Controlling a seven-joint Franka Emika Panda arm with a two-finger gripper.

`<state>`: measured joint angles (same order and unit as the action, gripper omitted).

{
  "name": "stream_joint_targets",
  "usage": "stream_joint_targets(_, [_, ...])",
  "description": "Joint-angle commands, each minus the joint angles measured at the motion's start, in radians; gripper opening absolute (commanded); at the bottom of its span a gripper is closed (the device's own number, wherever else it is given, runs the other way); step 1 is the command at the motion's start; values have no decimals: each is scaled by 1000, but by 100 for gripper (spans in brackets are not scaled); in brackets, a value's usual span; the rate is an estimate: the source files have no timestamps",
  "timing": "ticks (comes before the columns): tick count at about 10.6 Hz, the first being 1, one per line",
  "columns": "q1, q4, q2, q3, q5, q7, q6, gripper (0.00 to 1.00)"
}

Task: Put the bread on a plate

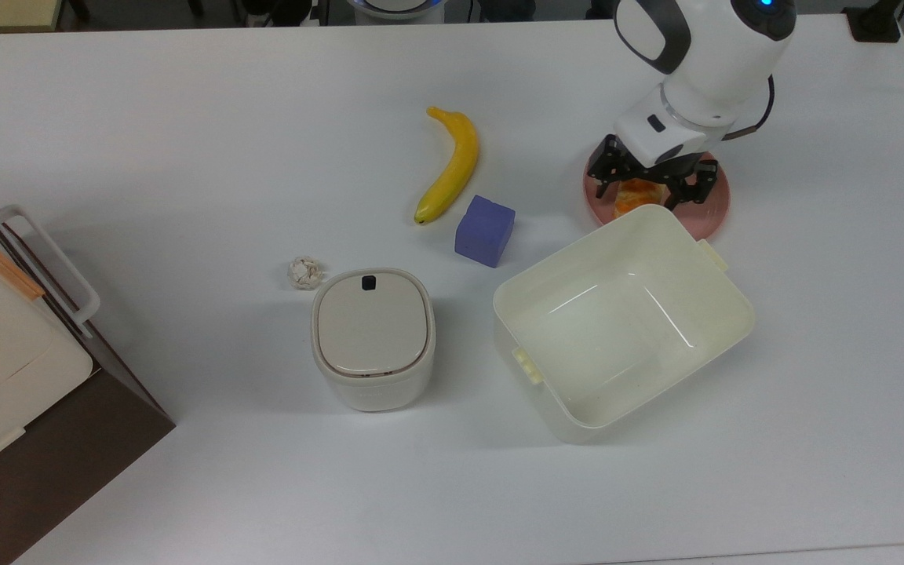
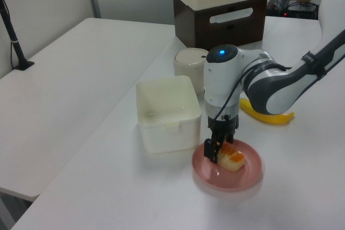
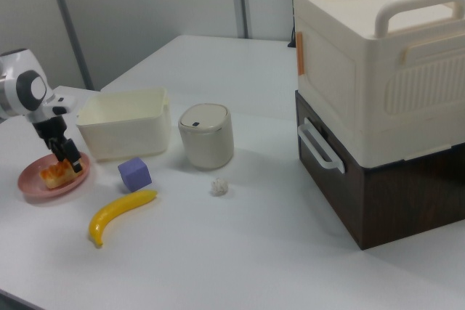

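The bread (image 1: 634, 196) is seen lying on the pink plate (image 1: 715, 216). In the left view the bread (image 2: 232, 157) rests flat on the plate (image 2: 245, 176), about at the plate's middle. The plate is found near the far edge of the table (image 1: 185, 118) in the top view, towards the top view's right, and it is partly hidden by the rim of the big cream tub (image 1: 625, 322), which stands just beside it.

The gripper (image 1: 650, 182) is held low over the plate, pointing down. Its black fingers (image 1: 603, 176) are spread apart, one on each side of the bread, with the bread between them. In the left view one finger (image 2: 211, 152) is seen right at the bread's end; whether it touches the bread cannot be told. The bread does not look squeezed, and it is carried by the plate, not by the fingers. In the right view the gripper (image 3: 67, 156) is seen over the plate (image 3: 33, 179) with the bread (image 3: 57, 173) under it.

A yellow banana (image 1: 452, 165) and a purple block (image 1: 485, 231) are laid on the table to the top view's left of the plate, well apart from it. A small white pot with a lid (image 1: 373, 337) is set nearer the table's middle, with a little crumpled white ball (image 1: 305, 272) beside it.
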<state>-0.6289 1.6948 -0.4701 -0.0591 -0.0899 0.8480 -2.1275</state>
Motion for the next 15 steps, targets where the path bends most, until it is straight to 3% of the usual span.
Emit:
stream_joint_targets(1, [73,0,137,-5,-22,-83,136,100])
stream_joint_targets(3, [159,2,226,28,-19,-231,254,100])
stream_joint_targets(8, [577,0,407,185,22,-518,426,100])
stream_joint_targets(10, [697,0,432,185,51,-627,431,100])
stream_joint_targets(12, [771,-39,430,177,102,-754,432,100])
stream_joint_targets(15, [772,-56,432,170,99,-765,436,100])
